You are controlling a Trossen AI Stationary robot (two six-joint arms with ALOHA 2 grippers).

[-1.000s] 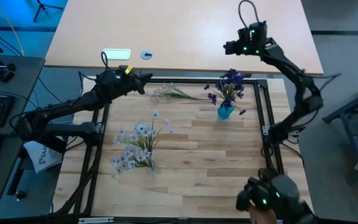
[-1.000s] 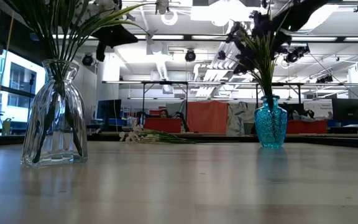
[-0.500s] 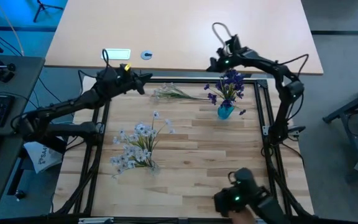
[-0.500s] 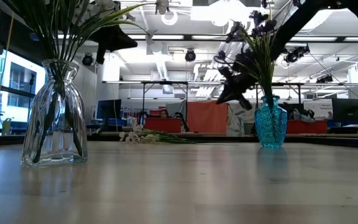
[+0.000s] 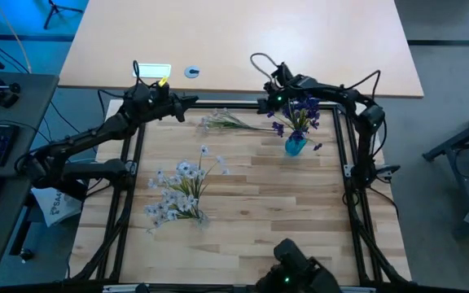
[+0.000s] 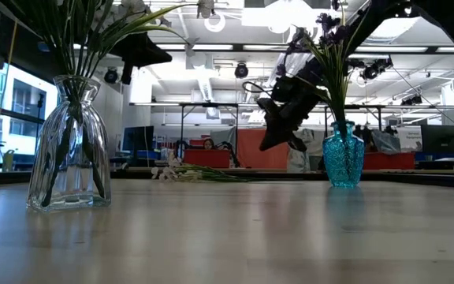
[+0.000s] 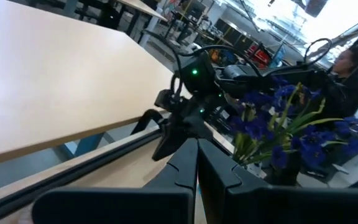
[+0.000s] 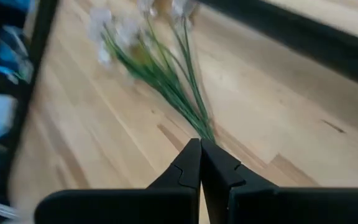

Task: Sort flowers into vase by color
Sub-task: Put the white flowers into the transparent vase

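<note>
Both grippers clenched empty: right gripper (image 5: 260, 104) at upper centre hovers near the stem ends of loose pale flowers (image 5: 222, 121) lying upper-middle; pickup step, next it must open and descend; left gripper (image 5: 192, 101) waits nearby.

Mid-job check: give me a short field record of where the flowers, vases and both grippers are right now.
clear glass vase: holds pale white-bluish flowers
blue glass vase: holds dark purple flowers
loose pale sprig: lying on the wooden table, far edge
right gripper: shut, above the sprig's stem end
left gripper: shut, empty, waiting at far-left edge
</note>
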